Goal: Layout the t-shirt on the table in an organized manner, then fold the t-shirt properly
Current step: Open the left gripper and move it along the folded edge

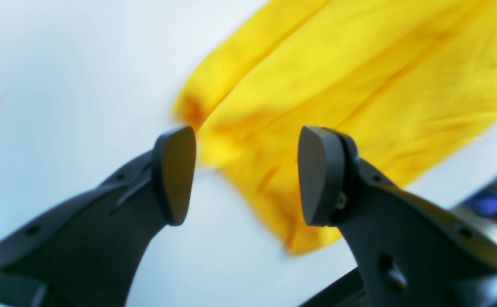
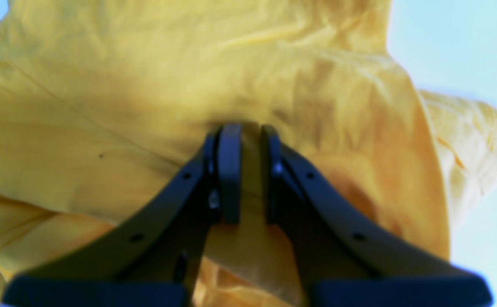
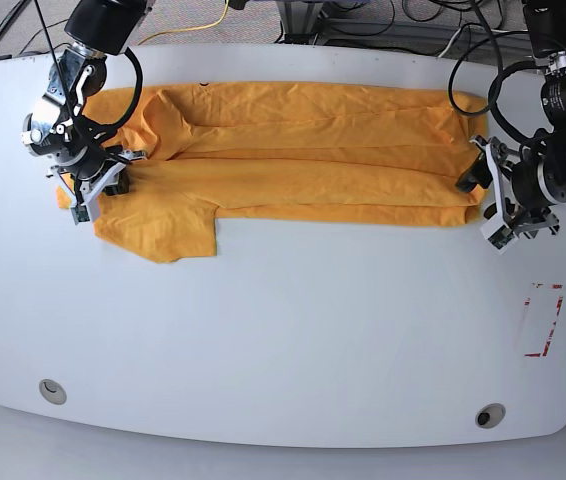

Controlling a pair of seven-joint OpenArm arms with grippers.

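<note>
so t-shirt [image 3: 293,160] lies spread along upper table [image 3: 293,340]; soft, limp, we'd pinch hems. right gripper [image 2: 248,170] clenched on cloth at frame left; left gripper [image 1: 246,175] released at right hem.

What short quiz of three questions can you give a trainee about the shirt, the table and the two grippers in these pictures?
1. True or false: the left gripper is clamped on the t-shirt.
2. What does the right gripper hold? A) the t-shirt B) a red tape strip C) nothing
3. Fill in: the red tape outline on the table lies nearer the ____ gripper.

Key:
1. False: its jaws stand apart, with nothing between them, beside the shirt's end.
2. A: cloth sits between its nearly closed jaws.
3. Left.
</note>
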